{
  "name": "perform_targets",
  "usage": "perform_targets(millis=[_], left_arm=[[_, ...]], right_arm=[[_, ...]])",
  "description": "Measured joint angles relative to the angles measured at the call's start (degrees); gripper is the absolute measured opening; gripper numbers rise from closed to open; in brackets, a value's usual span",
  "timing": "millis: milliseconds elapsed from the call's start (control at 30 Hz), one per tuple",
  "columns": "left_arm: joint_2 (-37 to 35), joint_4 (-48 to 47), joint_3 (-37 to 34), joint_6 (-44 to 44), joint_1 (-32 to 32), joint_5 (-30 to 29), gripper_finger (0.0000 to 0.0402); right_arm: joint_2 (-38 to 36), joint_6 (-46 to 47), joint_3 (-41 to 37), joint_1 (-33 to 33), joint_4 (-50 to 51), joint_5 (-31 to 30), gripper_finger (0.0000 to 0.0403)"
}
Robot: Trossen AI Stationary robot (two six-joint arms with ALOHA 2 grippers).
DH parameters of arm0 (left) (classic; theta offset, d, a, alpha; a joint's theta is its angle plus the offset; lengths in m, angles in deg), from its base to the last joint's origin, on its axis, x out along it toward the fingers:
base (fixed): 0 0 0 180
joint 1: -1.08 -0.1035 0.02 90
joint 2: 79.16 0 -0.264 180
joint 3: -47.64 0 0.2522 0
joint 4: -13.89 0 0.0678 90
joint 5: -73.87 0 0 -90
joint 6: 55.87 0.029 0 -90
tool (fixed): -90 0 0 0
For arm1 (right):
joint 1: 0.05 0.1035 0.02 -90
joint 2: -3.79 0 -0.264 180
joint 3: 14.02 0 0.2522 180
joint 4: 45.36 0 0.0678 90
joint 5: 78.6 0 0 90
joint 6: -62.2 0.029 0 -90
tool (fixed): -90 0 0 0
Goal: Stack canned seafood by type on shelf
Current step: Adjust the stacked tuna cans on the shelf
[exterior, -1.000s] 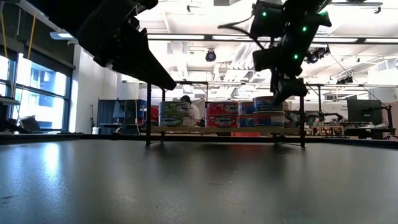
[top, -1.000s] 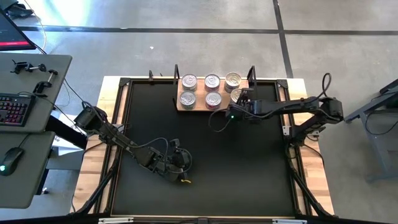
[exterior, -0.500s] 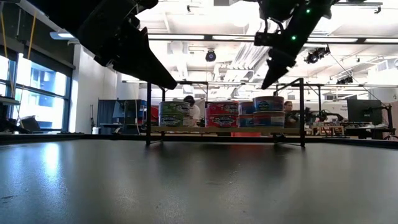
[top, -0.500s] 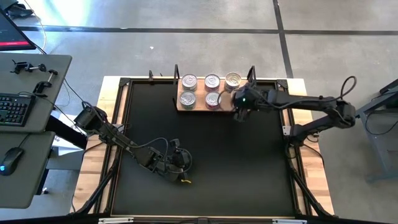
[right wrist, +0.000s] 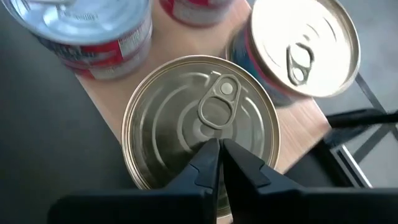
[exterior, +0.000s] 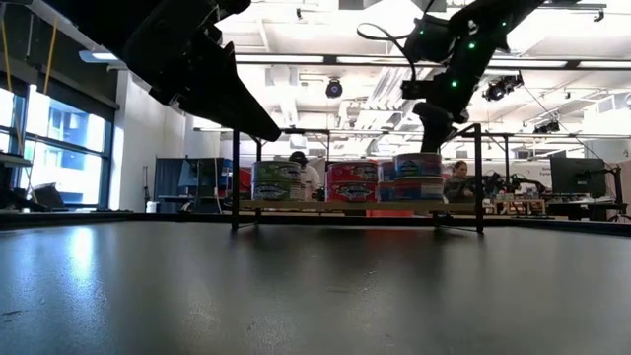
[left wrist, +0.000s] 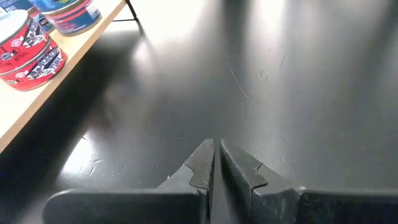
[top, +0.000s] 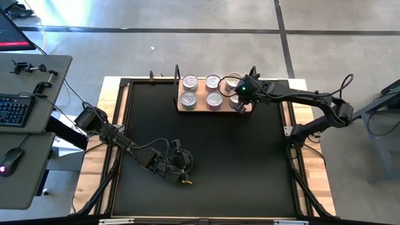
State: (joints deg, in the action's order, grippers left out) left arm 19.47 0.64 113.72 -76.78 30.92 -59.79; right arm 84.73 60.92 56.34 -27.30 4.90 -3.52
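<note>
High view: right end effector (top: 240, 100) sits over the right end of the shelf (top: 194, 107), six cans (top: 214, 82) on it in two rows. Left end effector (top: 181, 167) parked low on the black surface (top: 250, 162).
Low view: cans are stacked two high.
Left wrist: fingers (left wrist: 200, 163) pinched together, holding nothing.
Right wrist: fingers (right wrist: 208, 158) closed, empty, just above a gold lid (right wrist: 180, 118).

Gold-lidded tin (right wrist: 202, 121) on a light-brown shelf (right wrist: 298, 140); red tins with white lettering (left wrist: 28, 53); matte black surface (left wrist: 261, 81).
</note>
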Motion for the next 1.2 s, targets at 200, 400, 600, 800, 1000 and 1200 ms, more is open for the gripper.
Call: perform_targets(millis=[200,400,600,800,1000,1200], left_arm=[[0.00,0.00,0.00,0.00,0.17,0.00,0.0019],[0.00,0.00,0.00,0.00,0.17,0.00,0.0019],[0.00,0.31,0.00,-0.02,0.17,0.00,0.0019],[0.00,0.35,0.00,0.00,0.20,0.00,0.0019],[0.00,0.63,0.00,0.00,0.20,0.00,0.0019],[-0.07,0.05,0.00,0.07,0.47,-0.27,0.0019]], right_arm=[[1.60,1.33,-0.04,0.40,-3.35,0.78,0.0002],[1.12,1.36,-0.18,0.18,-3.07,0.37,0.0002],[-0.87,1.36,-0.44,0.29,-3.78,0.47,0.0002],[-5.56,2.58,-0.66,0.29,-4.73,1.09,0.0002],[-6.65,2.84,-0.66,2.83,-7.34,5.43,0.0002],[-2.44,3.09,-1.38,9.77,-18.92,11.15,0.0002]])
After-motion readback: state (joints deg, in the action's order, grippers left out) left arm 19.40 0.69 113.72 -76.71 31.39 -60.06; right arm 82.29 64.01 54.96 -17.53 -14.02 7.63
